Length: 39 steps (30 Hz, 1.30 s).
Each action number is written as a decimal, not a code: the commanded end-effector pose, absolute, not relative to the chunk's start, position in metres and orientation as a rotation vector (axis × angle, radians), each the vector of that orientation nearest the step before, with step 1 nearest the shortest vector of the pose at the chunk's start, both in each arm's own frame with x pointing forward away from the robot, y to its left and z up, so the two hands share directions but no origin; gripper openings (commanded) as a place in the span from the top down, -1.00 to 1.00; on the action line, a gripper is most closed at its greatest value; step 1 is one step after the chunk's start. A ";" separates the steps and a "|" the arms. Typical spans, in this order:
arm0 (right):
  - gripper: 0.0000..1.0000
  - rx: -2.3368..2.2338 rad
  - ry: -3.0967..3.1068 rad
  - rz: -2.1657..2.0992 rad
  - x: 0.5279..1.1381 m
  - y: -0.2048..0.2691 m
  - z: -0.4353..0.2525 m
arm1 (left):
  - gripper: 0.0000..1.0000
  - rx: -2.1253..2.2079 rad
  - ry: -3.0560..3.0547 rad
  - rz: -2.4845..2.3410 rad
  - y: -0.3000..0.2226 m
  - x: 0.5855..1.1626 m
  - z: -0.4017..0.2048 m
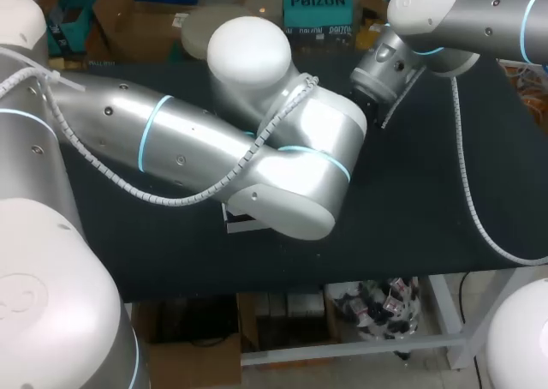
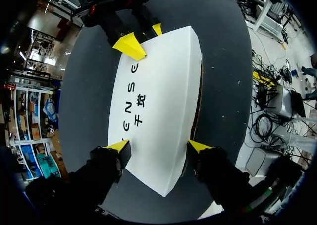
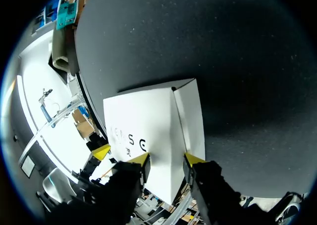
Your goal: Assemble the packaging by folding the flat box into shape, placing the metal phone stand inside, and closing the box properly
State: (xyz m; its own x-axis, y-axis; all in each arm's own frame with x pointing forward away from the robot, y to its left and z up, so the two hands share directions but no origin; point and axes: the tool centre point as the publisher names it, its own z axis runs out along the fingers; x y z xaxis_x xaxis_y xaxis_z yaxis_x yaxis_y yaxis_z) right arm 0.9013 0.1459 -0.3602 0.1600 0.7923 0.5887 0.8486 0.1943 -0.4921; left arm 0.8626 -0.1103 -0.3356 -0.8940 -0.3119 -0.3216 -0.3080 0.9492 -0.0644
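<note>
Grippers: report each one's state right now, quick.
Left gripper: closed on the box.
Right gripper: closed on the box's other end.

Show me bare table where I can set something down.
Bare table lies at the right, between the right arm and the front edge. The middle is crowded: the left arm spans it, with left gripper and right gripper at the white box.

Left arm (image 1: 257, 166) overhangs the box (image 2: 166, 111); bare table (image 1: 419, 200) at right

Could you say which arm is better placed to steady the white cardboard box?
Left, probably: the left end effector spans the white cardboard box widthwise; the right end effector sits at one corner.
</note>
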 end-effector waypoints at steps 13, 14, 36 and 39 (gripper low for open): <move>0.10 -1.586 -1.621 -0.079 0.902 0.147 -0.360 | 0.06 -0.468 2.716 0.008 -0.119 0.867 -0.347; 0.10 -1.586 -1.621 -0.079 0.902 0.147 -0.360 | 0.05 -0.464 2.713 0.005 -0.119 0.867 -0.347; 0.10 -1.586 -1.621 -0.079 0.902 0.147 -0.360 | 0.39 -0.471 2.629 0.010 -0.120 0.866 -0.345; 0.10 -1.586 -1.621 -0.079 0.902 0.147 -0.360 | 0.38 -0.456 2.621 0.008 -0.122 0.861 -0.345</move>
State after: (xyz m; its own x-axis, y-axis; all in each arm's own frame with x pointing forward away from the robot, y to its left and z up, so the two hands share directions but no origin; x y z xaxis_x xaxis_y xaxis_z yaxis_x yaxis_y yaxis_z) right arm 0.9014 0.1456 -0.3603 0.1600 0.7925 0.5885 0.8487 0.1940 -0.4921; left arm 0.8686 -0.1185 -0.3414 -0.8396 -0.3182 -0.4402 -0.3210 0.9444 -0.0704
